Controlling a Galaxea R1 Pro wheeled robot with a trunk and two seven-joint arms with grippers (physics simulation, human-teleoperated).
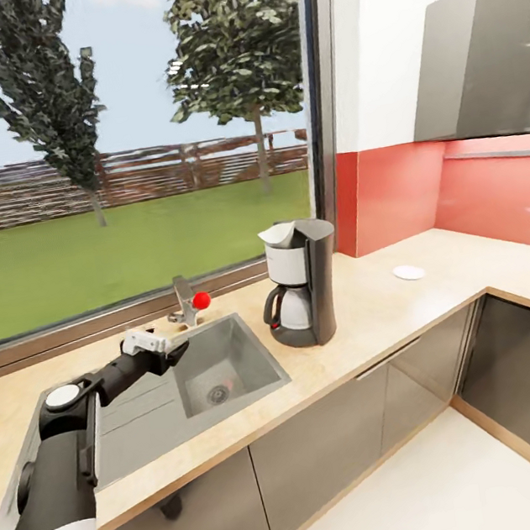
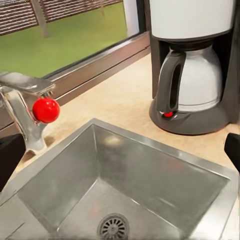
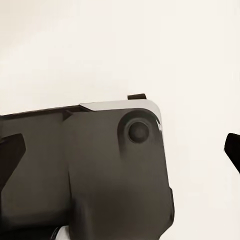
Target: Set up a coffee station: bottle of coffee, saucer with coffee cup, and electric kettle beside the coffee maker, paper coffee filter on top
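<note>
**A:** Kitchen corner with a light wood-look countertop under a big window, lawn and trees outside. Using the sink as the landmark: left arm stretches over the draining board just left of the basin, and the left gripper hangs over the basin's left edge. Behind the basin is the faucet with a red knob.

**B:** Gripper spread or pinched?

**A:** Spread, I'd say. In the left wrist view its two dark fingertips sit at opposite edges of the picture with just the basin between them, holding nothing.

**B:** And the coffee stuff?

**A:** Coffee maker stands upright on the counter just right of the sink, white carafe in it, and a white paper filter poking out of its top. Further right of the sink, well apart from the machine, a small white saucer lies flat near the red backsplash.

**B:** Right gripper?

**A:** Right wrist view shows a dark robot part against a pale surface, fingertips at both edges, so it looks spread too.
</note>
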